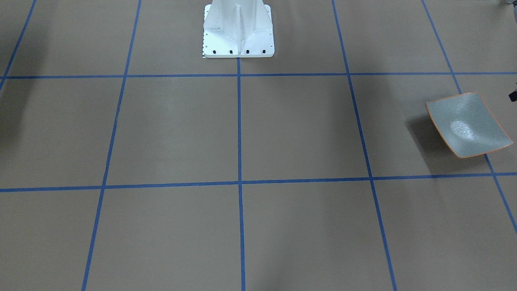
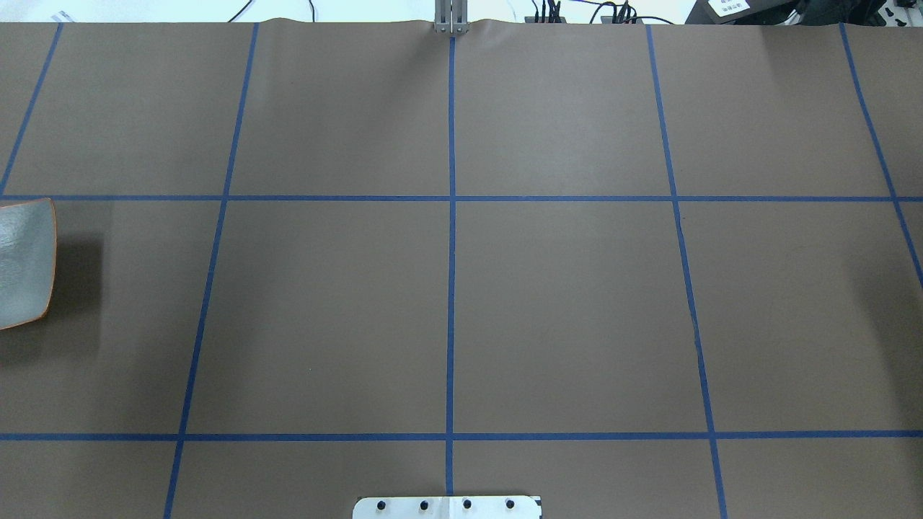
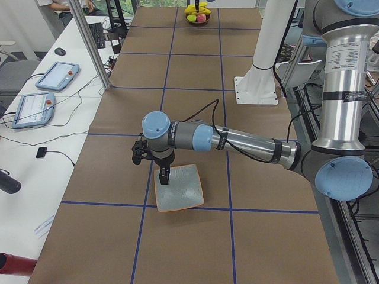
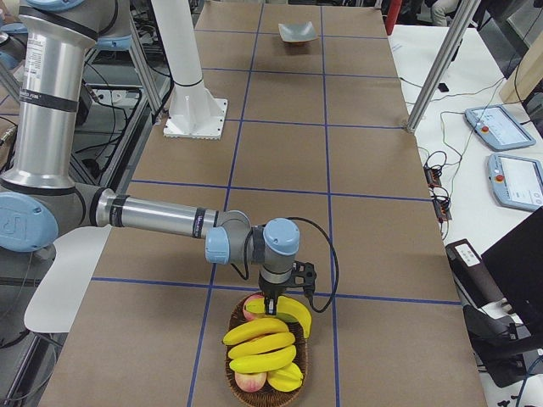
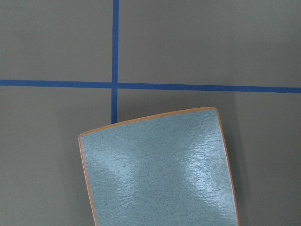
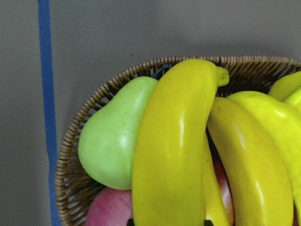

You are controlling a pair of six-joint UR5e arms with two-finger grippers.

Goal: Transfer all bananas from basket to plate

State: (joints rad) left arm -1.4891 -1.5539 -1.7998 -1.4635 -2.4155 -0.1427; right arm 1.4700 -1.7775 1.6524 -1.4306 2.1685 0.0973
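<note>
The left gripper (image 3: 163,176) is held just above one edge of the plate (image 3: 180,192), and how far it is open cannot be told. The grey-green, orange-rimmed plate is set at the left end of the table (image 2: 562,303), beside a crossing of blue tape (image 5: 115,52). The right gripper (image 4: 273,303), about half open, is closed on one of the bananas (image 4: 257,329), which are piled in the wicker basket (image 6: 68,150) at the right end with a green pear (image 6: 113,141) and a red apple (image 6: 110,212).

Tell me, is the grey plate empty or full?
Empty: the plate shows only bare glaze, and the bananas lie in the basket.
</note>
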